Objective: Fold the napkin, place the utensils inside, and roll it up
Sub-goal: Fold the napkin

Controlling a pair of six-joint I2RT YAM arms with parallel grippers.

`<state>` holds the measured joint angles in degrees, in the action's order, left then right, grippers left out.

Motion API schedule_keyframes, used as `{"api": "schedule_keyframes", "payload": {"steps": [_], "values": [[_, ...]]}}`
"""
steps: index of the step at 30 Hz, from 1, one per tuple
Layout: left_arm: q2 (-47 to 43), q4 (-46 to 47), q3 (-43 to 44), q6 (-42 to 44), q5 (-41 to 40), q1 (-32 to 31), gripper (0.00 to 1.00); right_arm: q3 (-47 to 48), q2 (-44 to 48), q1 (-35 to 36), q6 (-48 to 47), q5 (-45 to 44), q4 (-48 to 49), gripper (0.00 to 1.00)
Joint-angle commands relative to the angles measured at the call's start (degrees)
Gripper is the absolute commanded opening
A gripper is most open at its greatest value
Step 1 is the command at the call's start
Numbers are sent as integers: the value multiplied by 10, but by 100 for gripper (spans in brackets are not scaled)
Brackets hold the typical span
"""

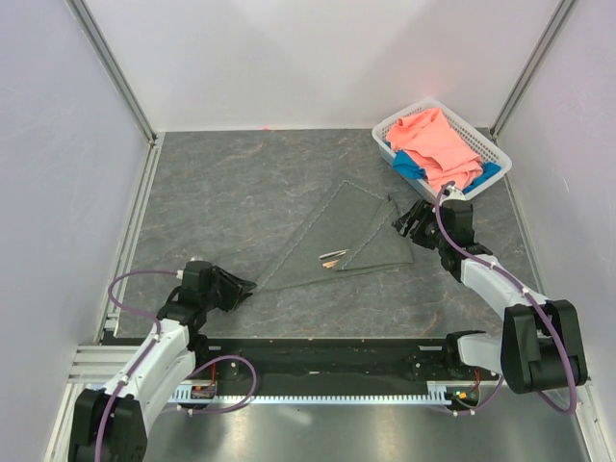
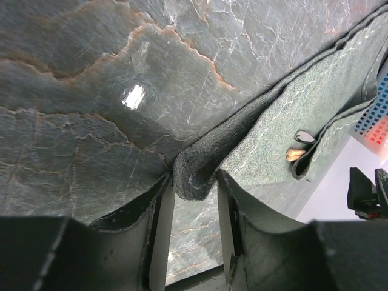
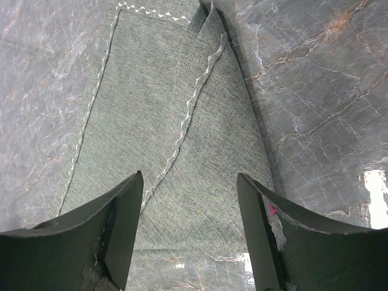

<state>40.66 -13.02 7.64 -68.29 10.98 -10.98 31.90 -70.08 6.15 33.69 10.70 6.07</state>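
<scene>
1. Jaws of L gripper [image 2: 194,177]: apart, straddling the curled-up L corner of the napkin [image 2: 285,109]. The corner sits in the gap btwn the two fingers [image 2: 145,212]. Can't tell if the cloth touches either pad.
2. Jaws of R gripper [image 3: 189,176]: wide open, nothing held. The napkin's R end lies flat below, btwn the fingers, w/ white zigzag hem stitching showing on two overlapping layers.
3. Napkin position: folded into a rough triangle, lying on the tabletop [image 1: 241,192] about mid-table, slightly R of centre in the top view. One gripper is at each end, L at the near-left tip and R at the far-right corner.
4. Utensils [image 1: 333,258]: tucked inside the fold near the napkin's near edge, only the ends poking out. L wrist view shows light wooden chopsticks [image 2: 294,155] ends w/ a darker rounded end just above; the rest is hidden under cloth.
5. Further out: white basket [image 1: 500,154] at the far-right corner, holding a salmon-pink cloth [image 1: 438,144] over a blue cloth [image 1: 409,166]. It sits just beyond the R gripper, apart from the napkin.
</scene>
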Motion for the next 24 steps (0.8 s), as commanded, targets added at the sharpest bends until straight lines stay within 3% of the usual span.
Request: {"api": "schedule_keyframes", "payload": {"steps": [1,6,13,16,19,24], "values": [[10,-4,-5,17,-25,1,38,-3,-5,0,1,9,22,72],[24,11,0,38,-28,1,21,-3,-5,-1,-3,9,22,72],[80,92,23,140,5,1,12,-2,-10,0,-11,12,18,72],[129,114,50,188,38,1,2,-2,-11,-1,-14,12,16,72],[164,120,78,219,60,0,2,0,-10,-1,-16,13,12,72],[144,127,120,235,67,-1,2,0,-4,-1,-19,8,8,72]]}}
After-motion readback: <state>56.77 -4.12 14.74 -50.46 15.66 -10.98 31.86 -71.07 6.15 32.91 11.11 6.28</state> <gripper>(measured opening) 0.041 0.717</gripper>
